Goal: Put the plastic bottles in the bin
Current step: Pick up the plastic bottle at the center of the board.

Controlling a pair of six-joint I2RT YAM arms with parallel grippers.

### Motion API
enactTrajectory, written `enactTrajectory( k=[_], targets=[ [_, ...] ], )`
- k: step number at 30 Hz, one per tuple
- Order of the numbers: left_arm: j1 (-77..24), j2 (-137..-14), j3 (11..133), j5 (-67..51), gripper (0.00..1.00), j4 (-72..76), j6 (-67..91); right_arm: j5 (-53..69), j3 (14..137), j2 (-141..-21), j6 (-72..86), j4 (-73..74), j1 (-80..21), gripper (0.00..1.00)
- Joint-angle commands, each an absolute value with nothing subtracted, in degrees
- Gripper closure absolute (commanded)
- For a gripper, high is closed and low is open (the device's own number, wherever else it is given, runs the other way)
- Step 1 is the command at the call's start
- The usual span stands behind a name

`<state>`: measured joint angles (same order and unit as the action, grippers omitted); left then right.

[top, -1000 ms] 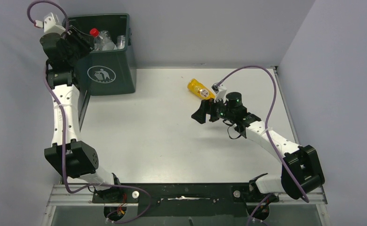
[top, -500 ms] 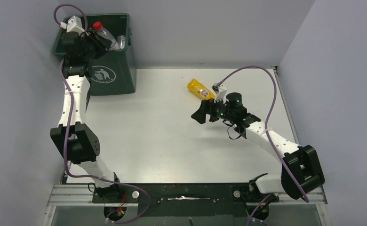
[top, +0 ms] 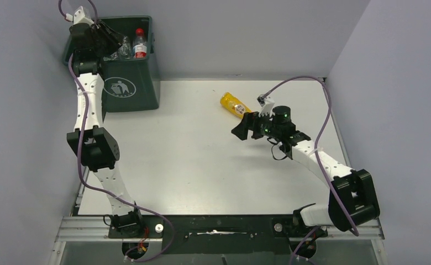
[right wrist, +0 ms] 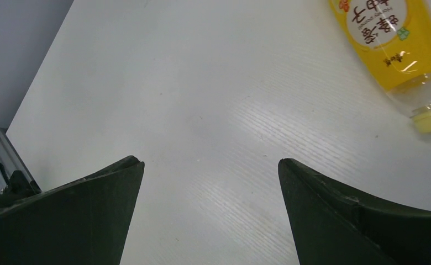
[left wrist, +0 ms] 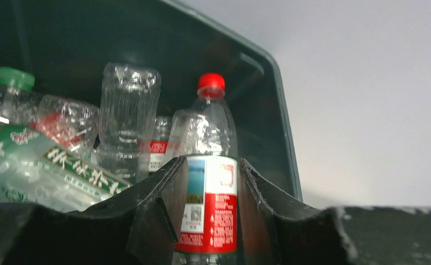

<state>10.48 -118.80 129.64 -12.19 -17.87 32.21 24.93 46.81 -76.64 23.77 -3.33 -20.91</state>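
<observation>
While the left gripper (left wrist: 210, 165) hung over the open top of the bin (top: 129, 88), its two fingers were part shut on nothing, with a red-capped bottle (left wrist: 210, 212) loose in the bin beyond them, cap pointing away from the wrist and toward the bin's far wall. That bin stood at the far left corner of the tabletop (top: 191, 165), its white logo facing the near edge. Inside it, the left wrist view showed more bottles piled together: a green-capped bottle (left wrist: 20, 160) lying tilted at the left and a clear crushed bottle (left wrist: 129, 110) standing behind it. Toward the far right part of the tabletop, the right gripper (top: 243, 128) hovered with its jaws spread wide and nothing between them. Just beyond its fingers lay the yellow bottle (right wrist: 393, 44) on its side, apart from both fingers.
</observation>
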Motion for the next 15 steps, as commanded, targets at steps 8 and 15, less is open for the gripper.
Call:
enactTrajectory(
  k=[8,15],
  targets=[
    [9.5,-97.6,107.3,-15.4,0.38,-10.1,33.2,23.4,57.9,-88.5,19.5,-4.4,-10.7,0.01],
    [9.2,-91.1,97.0,-20.8,0.16,-11.1,33.0,21.7,62.3,-95.4,13.2,-1.9,-8.0,0.06]
  ],
)
